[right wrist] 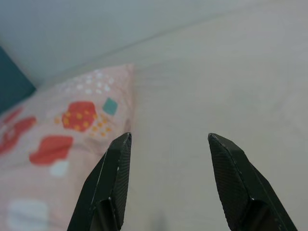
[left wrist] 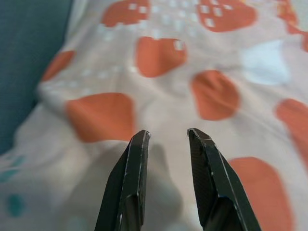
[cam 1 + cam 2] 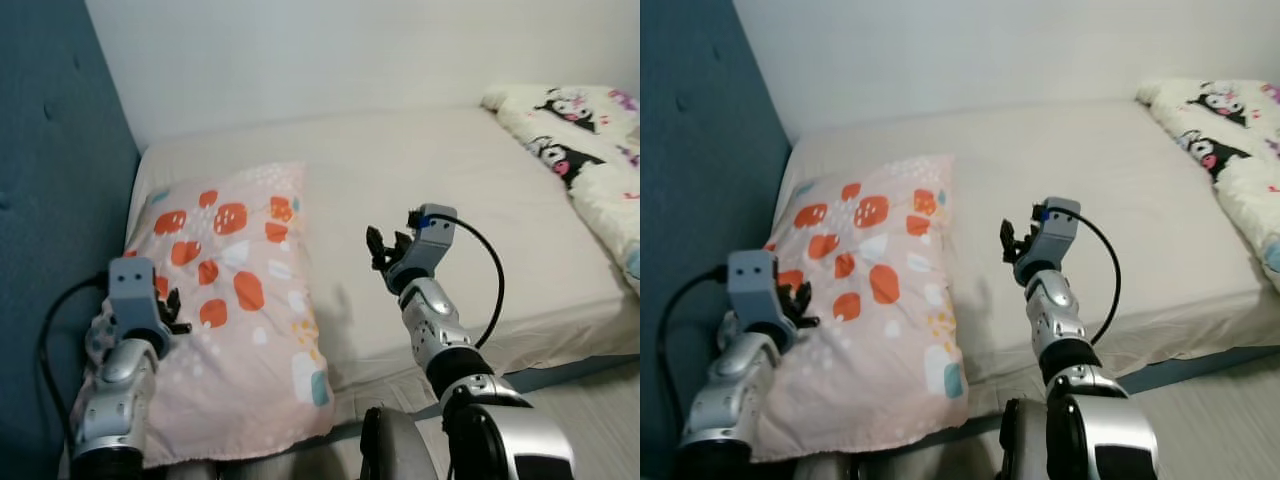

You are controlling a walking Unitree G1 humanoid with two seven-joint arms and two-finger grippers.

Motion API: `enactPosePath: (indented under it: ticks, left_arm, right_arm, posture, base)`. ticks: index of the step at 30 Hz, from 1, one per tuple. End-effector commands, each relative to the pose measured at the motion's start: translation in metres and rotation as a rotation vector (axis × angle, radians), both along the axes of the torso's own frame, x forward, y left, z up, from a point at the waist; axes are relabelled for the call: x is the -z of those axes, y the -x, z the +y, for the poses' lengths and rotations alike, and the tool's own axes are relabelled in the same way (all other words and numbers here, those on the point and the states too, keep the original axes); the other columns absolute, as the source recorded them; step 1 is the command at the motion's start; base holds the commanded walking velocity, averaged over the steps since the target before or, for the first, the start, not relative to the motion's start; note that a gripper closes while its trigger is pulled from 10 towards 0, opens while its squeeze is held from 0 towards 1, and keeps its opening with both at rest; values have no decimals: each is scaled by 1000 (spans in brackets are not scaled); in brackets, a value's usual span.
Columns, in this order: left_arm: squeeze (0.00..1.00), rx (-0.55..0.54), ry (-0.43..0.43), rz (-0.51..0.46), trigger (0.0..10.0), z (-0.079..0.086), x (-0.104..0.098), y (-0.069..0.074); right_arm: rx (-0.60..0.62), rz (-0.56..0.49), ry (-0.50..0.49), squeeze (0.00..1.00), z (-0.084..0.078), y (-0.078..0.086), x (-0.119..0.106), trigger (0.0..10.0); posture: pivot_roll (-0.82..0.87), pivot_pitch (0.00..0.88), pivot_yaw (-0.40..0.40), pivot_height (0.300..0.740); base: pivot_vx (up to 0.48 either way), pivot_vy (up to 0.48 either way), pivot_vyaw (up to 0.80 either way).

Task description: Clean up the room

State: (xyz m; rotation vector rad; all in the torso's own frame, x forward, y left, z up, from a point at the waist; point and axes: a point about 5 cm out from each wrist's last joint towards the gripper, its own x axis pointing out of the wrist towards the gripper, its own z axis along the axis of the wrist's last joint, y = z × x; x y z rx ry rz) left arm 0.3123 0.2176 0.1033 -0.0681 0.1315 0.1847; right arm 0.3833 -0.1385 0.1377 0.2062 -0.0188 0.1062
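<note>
A pink pillow [image 3: 235,290] with orange and white spots is seen lying on the bed [image 3: 470,200], at the end next to the blue headboard [image 3: 55,200]. The bed is covered with a plain cream sheet. A white blanket [image 3: 585,140] with black cartoon cats is bunched up at the far right end of the bed, well apart from the pillow.

The left gripper [image 3: 172,312] is held over the near left part of the pillow, close to its edge by the headboard. Its two black fingers [image 2: 130,183] are parted by a small gap, and nothing is held between them. In the left wrist view, the spotted pillow cloth is seen right under and ahead of the tips.

The right gripper [image 3: 388,248] is held up over the bare sheet, just beside the pillow's right edge. Its fingers [image 1: 108,185] are spread wide apart, and nothing is gripped. In the right wrist view, the pillow is seen off to one side of the jaws, with plain sheet between the tips.
</note>
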Motion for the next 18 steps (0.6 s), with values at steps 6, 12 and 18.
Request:
enactPosePath:
  ticks: [6,12,18]
  left_arm:
    - [0,11,0,9,10000,-11,16,8]
    - [0,103,-75,-33,10000,-28,10,10]
    - [0,86,-104,-38,10000,-30,13,12]
  right_arm:
    - [3,32,101,0,1,16,24,10000]
    - [-21,39,69,0,-3,29,39,10000]
    - [-18,37,78,0,-5,39,45,10000]
  posture:
    - [20,17,-13,578]
    - [16,20,-10,578]
    - [12,27,-6,601]
  base:
    - [0,0,0]
    - [0,0,0]
    - [0,0,0]
